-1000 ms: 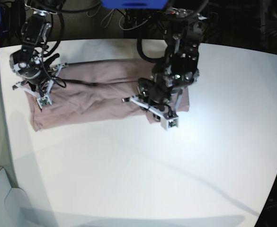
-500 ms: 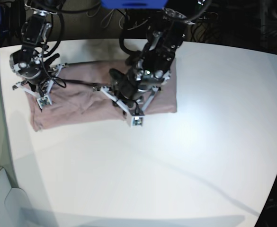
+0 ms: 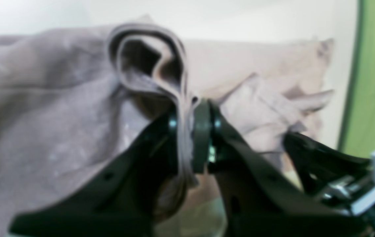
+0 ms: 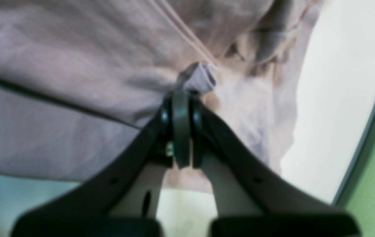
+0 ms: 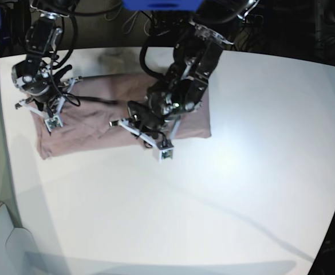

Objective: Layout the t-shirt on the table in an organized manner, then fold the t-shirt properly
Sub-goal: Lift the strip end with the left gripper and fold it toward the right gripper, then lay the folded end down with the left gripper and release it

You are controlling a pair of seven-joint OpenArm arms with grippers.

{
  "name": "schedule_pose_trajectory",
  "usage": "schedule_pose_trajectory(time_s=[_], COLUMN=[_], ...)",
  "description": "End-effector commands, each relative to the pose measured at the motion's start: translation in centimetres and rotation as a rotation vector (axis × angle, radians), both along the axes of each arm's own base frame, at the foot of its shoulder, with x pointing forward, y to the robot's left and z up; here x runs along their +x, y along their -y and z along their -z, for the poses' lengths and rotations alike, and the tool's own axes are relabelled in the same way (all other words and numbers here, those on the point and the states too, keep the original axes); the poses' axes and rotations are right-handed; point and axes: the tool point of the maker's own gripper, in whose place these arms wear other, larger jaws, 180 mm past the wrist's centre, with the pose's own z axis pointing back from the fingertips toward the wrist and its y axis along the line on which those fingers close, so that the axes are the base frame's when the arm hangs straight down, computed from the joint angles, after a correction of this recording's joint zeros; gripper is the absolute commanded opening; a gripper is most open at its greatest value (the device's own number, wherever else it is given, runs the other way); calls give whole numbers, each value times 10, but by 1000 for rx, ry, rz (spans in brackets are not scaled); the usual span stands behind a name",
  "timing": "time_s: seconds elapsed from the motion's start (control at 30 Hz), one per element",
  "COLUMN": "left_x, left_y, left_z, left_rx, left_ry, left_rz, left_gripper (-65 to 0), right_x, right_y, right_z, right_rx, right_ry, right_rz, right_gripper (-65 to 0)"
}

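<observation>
Pinching t-shirt [image 5: 93, 123] folds, both end effectors clamp.

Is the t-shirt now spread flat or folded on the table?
Partly folded. The t-shirt lies as a long band, and the left gripper holds doubled cloth above it.

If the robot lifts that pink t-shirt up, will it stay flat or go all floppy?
Probably floppy: the t-shirt curls into a soft loop where the left gripper pinches it. It looks light too, since a small pinch by the right gripper bunches it into wrinkles. On the smooth table it would likely slide and crumple, not roll.
</observation>
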Motion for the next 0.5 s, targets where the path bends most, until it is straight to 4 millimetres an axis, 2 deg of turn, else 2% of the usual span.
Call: schedule_pose_trajectory(time_s=[0.0, 0.37, 0.47], left_x=[9, 7, 3], left_y=[5, 6, 13], left_z=[-14, -13, -14], left_rx=[-26, -24, -23], left_ry=[33, 23, 26], left_rz=[-12, -5, 22], left_gripper=[-650, -650, -650], right_x=[-6, -1, 0], right_y=[0, 0, 0], right_z=[5, 2, 1], right_rx=[-7, -7, -7], right_ry=[-37, -25, -23], right_rz=[-6, -6, -6], right_gripper=[-650, -650, -650])
